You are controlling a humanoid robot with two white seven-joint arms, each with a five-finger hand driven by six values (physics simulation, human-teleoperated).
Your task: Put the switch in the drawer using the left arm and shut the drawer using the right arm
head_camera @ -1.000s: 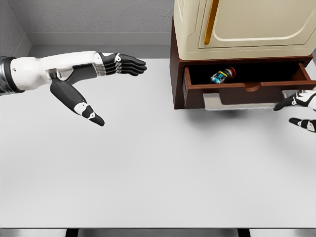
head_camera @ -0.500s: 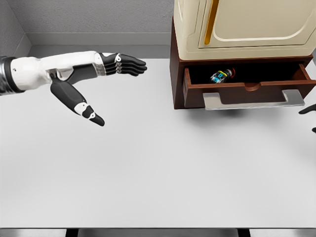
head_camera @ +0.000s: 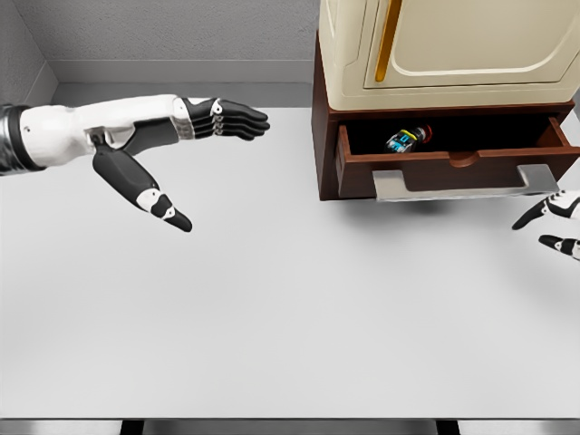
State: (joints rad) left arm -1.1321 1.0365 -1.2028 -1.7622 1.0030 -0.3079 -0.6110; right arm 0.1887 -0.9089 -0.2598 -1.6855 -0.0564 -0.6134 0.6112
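White bench (head_camera: 272, 317) fills most of my view, grey wall behind it. Over at the back right corner sits a cabinet (head_camera: 435, 45), cream on top, brown wood below, and its drawer (head_camera: 453, 163) is pulled out toward me with a pale handle (head_camera: 467, 186) along the front. Switch (head_camera: 408, 138) is lying inside the drawer, left of the middle, tilted a bit. My left hand (head_camera: 172, 136) hangs over the bench's back left area, well apart from the cabinet, fingers (head_camera: 237, 119) stretched flat toward the drawer and thumb (head_camera: 145, 192) splayed down, holding nothing. My right hand (head_camera: 557, 222) pokes in at the right edge, just below the handle's right end, not touching it, with the fingers spread loose and empty.
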